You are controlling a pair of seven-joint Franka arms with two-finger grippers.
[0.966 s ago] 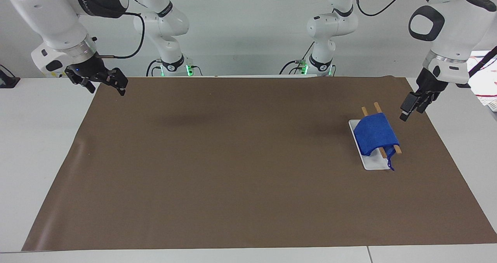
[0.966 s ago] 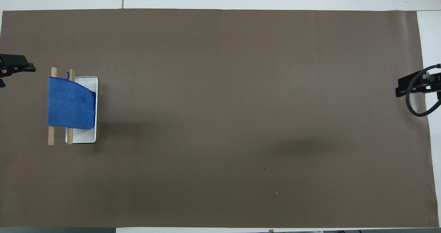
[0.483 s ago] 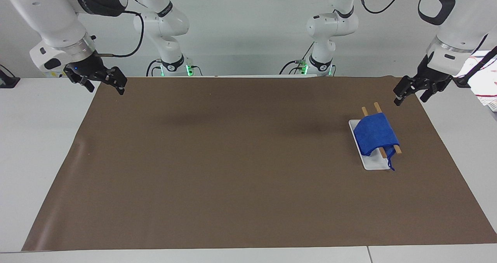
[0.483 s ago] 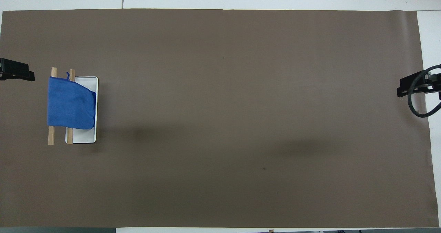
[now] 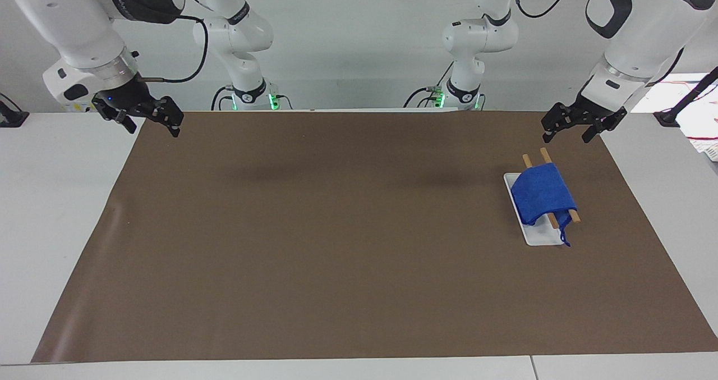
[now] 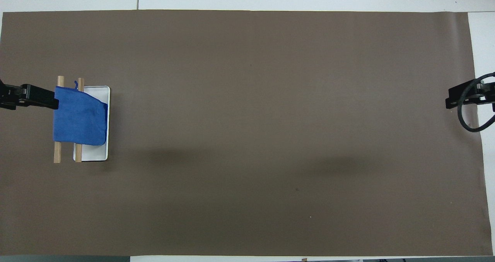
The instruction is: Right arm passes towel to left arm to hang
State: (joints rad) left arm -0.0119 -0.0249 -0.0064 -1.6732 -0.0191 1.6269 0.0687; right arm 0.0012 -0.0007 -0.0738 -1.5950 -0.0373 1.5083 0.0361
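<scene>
towel blue, draped over two rods | left gripper open, raised | right gripper open, waiting

Both arms are white with black end effectors; the right arm carries a loose black cable.

Wide open brown mat across the worktop, free for passing anywhere along the middle and toward the right arm's end. Only obstacle near the left arm's end: wooden rack on a white tray, draped with the towel. Left claw raised, clear of the rack. Right claw up over the mat's end edge
</scene>
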